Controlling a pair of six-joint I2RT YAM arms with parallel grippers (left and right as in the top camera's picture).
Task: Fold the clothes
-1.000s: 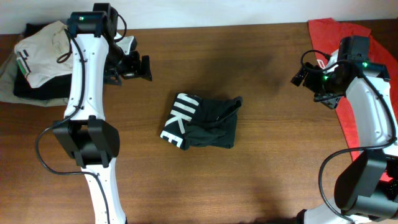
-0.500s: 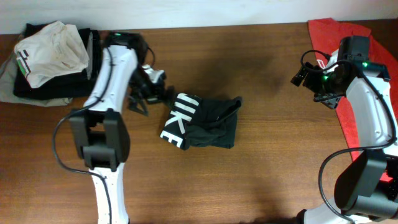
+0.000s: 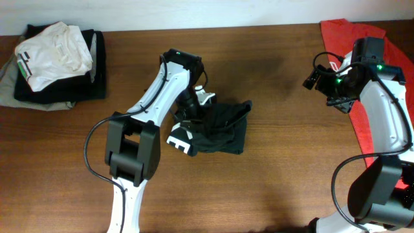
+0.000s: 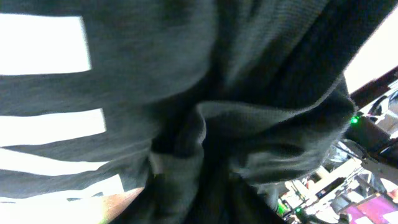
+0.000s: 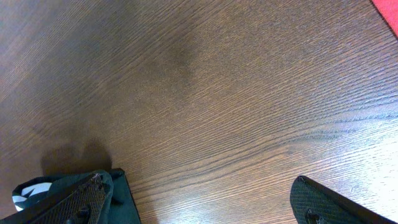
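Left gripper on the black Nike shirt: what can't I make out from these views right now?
1. Left gripper: partly open and closing, but its fingers are hard to make out. Overhead, its own wrist covers the fingers; the left wrist view shows mostly blurred T-shirt fabric.
2. The lettering: overhead, the left arm hides most of it.
3. Red garment: overhead, cut off by the right edge and partly covered by the right arm.

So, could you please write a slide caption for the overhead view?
Left gripper at the bunched black NIKE T-shirt; right gripper open near the red garment.
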